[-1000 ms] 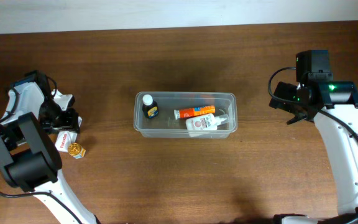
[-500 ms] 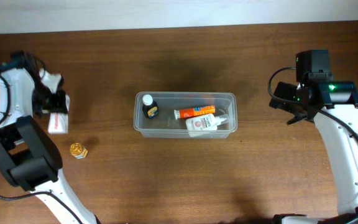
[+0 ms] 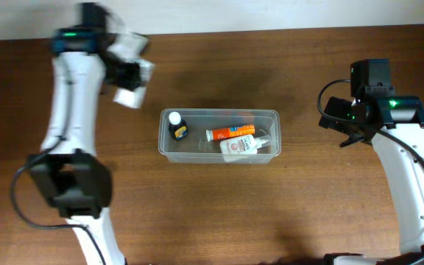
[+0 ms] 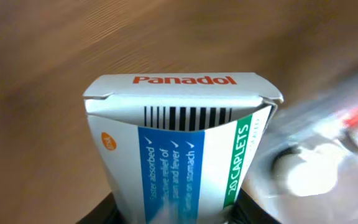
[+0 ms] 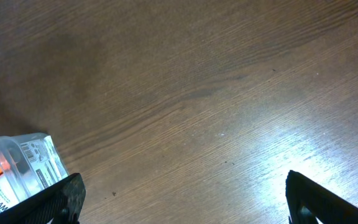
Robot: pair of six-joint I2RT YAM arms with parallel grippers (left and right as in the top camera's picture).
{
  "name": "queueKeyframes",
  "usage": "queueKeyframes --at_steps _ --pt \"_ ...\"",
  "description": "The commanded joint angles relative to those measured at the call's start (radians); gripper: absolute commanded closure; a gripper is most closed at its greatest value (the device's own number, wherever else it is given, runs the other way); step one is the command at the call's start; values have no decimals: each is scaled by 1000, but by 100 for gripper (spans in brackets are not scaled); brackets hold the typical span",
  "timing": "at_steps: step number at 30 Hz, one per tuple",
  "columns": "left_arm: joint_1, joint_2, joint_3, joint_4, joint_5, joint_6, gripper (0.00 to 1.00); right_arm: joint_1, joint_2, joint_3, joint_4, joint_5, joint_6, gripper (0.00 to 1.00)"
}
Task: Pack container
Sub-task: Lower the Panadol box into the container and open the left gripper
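Note:
The clear plastic container [image 3: 219,112] sits mid-table. It holds a small dark bottle with a white cap [image 3: 176,127], an orange tube [image 3: 230,132] and a white bottle [image 3: 241,146]. My left gripper [image 3: 126,73] is shut on a white Panadol box [image 4: 179,143] and holds it in the air just beyond the container's far left corner; the box also shows in the overhead view [image 3: 129,96]. The container is a blur at the right of the left wrist view [image 4: 328,143]. My right gripper [image 5: 182,199] is open and empty above bare table, right of the container's corner [image 5: 23,162].
The brown wooden table [image 3: 219,213] runs to a pale wall at the far edge. The left arm's base [image 3: 65,184] stands at the front left. The right arm [image 3: 411,169] reaches along the right side.
My left gripper lifted the Panadol box off the table at the far left and swung it up and right toward the container. The small gold thing on the table is now hidden. The right arm stayed still.

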Motion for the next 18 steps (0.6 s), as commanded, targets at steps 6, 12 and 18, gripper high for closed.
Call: queueKeyframes --at_steps 6,12,18 --pt "-281 -26 14 -2 25 259 69 -4 3 12 0 9 -9 5" --pt "-374 -26 3 -12 23 258 69 -4 3 12 0 10 -9 5" --pt "-387 -26 -86 -86 22 258 69 -4 3 12 0 10 -10 5"
